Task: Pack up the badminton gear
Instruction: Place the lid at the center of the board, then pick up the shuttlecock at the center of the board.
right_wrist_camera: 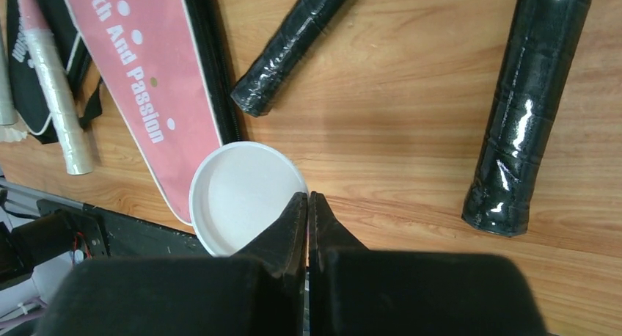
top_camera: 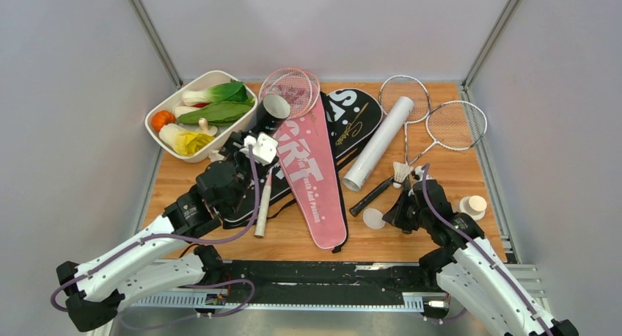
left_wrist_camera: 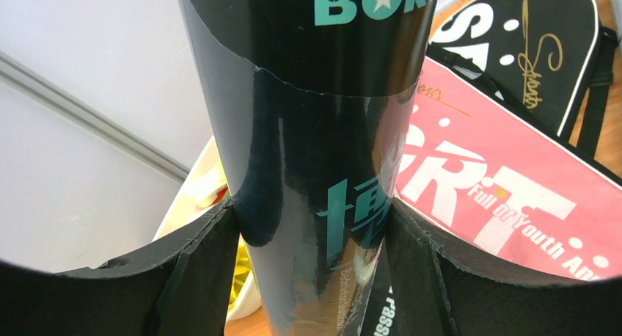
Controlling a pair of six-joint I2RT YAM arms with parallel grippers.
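Right gripper (right_wrist_camera: 308, 198) clamped shut, tips at rim of white lid (right_wrist_camera: 242, 193) lying just left of them, likely fetching cap for tube; whether rim is pinched, unclear. Racket handle (right_wrist_camera: 290, 53) ahead. Left gripper (left_wrist_camera: 315, 226) clasps black tube (left_wrist_camera: 315, 130), mouth tilted up, seemingly ready for loading. Pink cover (left_wrist_camera: 506, 204) right of it, black cover (left_wrist_camera: 543, 50) beyond.

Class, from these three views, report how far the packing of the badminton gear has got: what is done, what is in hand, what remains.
Done: nothing looks packed yet. In hand: the left gripper clamps the black tube; the right gripper, shut, sits at the rim of the white lid. Left: silver rackets, a shuttlecock and the pink racket lie outside the covers and white tube.
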